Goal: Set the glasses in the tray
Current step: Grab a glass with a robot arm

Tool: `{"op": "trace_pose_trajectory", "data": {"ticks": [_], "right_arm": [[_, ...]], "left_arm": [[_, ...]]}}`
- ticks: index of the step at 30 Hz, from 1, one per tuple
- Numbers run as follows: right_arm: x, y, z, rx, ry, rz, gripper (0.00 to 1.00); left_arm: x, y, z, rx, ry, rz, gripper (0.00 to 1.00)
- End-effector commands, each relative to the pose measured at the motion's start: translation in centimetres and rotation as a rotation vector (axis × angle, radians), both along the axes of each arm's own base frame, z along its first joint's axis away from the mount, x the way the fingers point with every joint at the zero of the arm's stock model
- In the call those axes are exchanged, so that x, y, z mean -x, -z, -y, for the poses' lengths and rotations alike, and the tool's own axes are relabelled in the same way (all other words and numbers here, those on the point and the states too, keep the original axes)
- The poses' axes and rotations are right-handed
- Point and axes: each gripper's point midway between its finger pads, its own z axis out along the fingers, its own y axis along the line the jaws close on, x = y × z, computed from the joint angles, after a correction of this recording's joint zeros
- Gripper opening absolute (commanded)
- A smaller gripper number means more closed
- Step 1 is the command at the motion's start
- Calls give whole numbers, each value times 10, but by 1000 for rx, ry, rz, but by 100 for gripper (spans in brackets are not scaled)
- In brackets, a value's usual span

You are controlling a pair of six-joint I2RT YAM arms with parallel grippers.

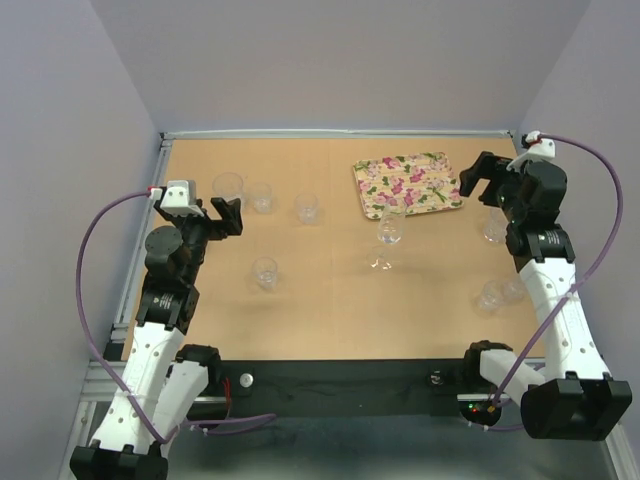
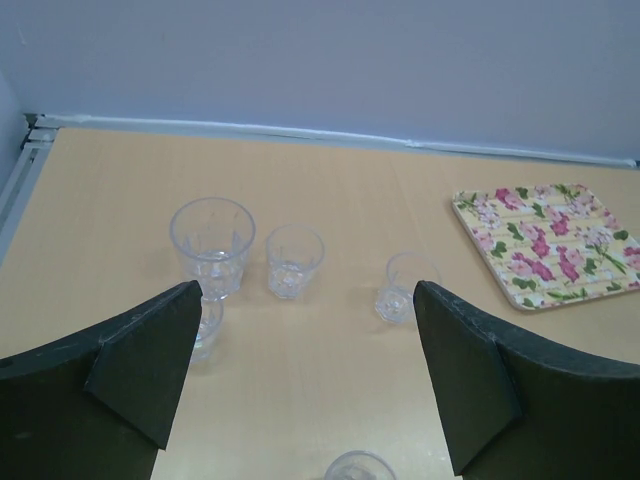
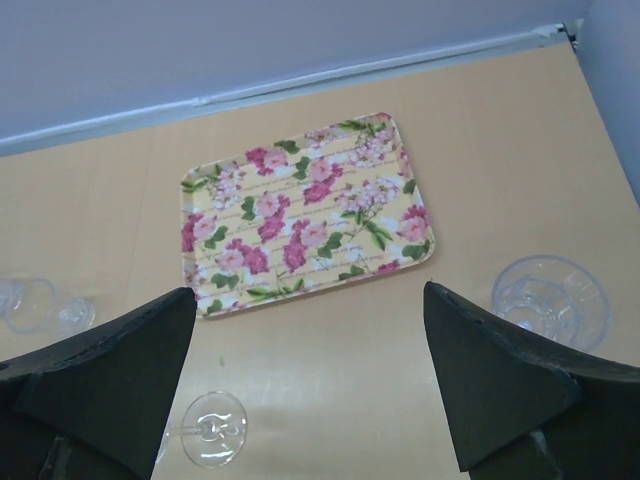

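The floral tray [image 1: 407, 184] lies at the back right of the table with nothing on it. Clear glasses stand scattered: a large tumbler [image 1: 228, 188], two small ones [image 1: 262, 196] [image 1: 307, 208], one nearer [image 1: 265, 272], a stemmed glass [image 1: 389, 232] in front of the tray, and others on the right [image 1: 494, 226] [image 1: 490, 296]. My left gripper [image 1: 226, 210] hangs open short of the large tumbler [image 2: 212, 243], holding nothing. My right gripper [image 1: 478, 180] is open above the table just right of the tray [image 3: 305, 215], the stemmed glass's foot [image 3: 213, 428] low between its fingers.
Grey walls close in the back and both sides. A metal rail [image 1: 140, 250] runs along the left edge. A tumbler [image 3: 550, 300] stands beside my right gripper's right finger. Another small glass [image 2: 205, 325] is half hidden behind my left gripper's left finger.
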Motion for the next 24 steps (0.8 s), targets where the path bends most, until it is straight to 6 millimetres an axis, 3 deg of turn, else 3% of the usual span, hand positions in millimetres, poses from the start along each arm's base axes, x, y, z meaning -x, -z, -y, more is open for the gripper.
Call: {"op": "trace_pose_trajectory", "data": {"ticks": [1,2,3,4,10,15,20,24], "right_arm": [[5,-33,-28,58,-207,78,100],[10,-34,-43,121,-328,90,100],[27,-24,-70,261,-586,100,100],[33,-20,-76,288,-649,95,100],[38,-17,-66,436,-684,54,100],[71,1,-100,540,-1042,131,100],[81,24,-112,563,-1249,148,100],[87,24,-125,528,-1365,229,100]], "left_arm": [[4,-23,6,6,34,85,99],[4,-22,7,6,36,86,99],[4,-22,7,6,36,86,99],[5,-24,7,7,36,91,99],[5,-24,7,7,36,91,99],[6,-25,7,8,40,99,99],[8,-27,10,8,55,108,99],[9,-28,12,12,65,114,98]]}}
